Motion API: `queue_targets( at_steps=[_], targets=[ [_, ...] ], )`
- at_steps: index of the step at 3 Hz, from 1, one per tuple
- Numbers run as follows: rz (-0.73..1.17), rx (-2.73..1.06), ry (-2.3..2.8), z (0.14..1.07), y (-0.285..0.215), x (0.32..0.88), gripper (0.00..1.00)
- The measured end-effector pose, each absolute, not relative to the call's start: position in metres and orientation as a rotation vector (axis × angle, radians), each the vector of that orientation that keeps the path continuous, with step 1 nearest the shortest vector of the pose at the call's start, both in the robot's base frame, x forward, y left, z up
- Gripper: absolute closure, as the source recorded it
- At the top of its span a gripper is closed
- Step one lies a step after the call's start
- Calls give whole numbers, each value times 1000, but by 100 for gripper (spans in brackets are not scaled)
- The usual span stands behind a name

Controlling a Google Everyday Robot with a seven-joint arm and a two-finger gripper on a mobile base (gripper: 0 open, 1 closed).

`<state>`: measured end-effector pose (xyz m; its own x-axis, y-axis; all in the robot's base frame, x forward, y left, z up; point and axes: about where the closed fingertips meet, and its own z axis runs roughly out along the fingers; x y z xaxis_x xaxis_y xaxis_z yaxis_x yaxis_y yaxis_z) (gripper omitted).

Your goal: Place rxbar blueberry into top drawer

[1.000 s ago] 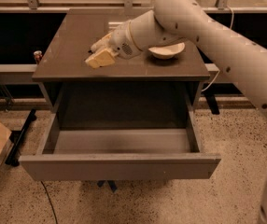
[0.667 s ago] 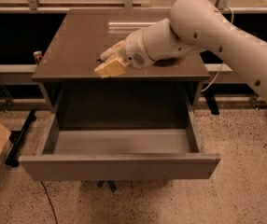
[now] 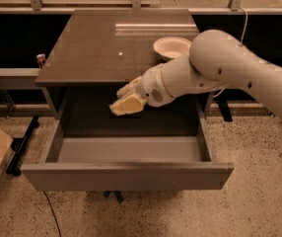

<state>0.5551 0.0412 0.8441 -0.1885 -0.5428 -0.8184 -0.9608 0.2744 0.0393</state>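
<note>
You see the dark brown worktop (image 3: 91, 58) just behind the hand (image 3: 126, 104), which hangs in front of the worktop's front edge and over the open top drawer (image 3: 126, 174). One thing lies on the worktop: a white bowl (image 3: 172, 47), upright, beyond the hand and to its right, near the right edge, where the arm crosses in front of its rim. Farther back, a pale streak of light shines on the surface. Straight beyond the hand sits a tiny bright dot; you cannot tell whether it is a speck or a glint.
</note>
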Motion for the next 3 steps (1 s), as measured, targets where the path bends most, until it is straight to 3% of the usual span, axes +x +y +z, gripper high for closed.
queue_targets(
  at_steps=[3],
  targets=[
    [835, -1274, 1972, 746, 45, 556, 100]
  ],
)
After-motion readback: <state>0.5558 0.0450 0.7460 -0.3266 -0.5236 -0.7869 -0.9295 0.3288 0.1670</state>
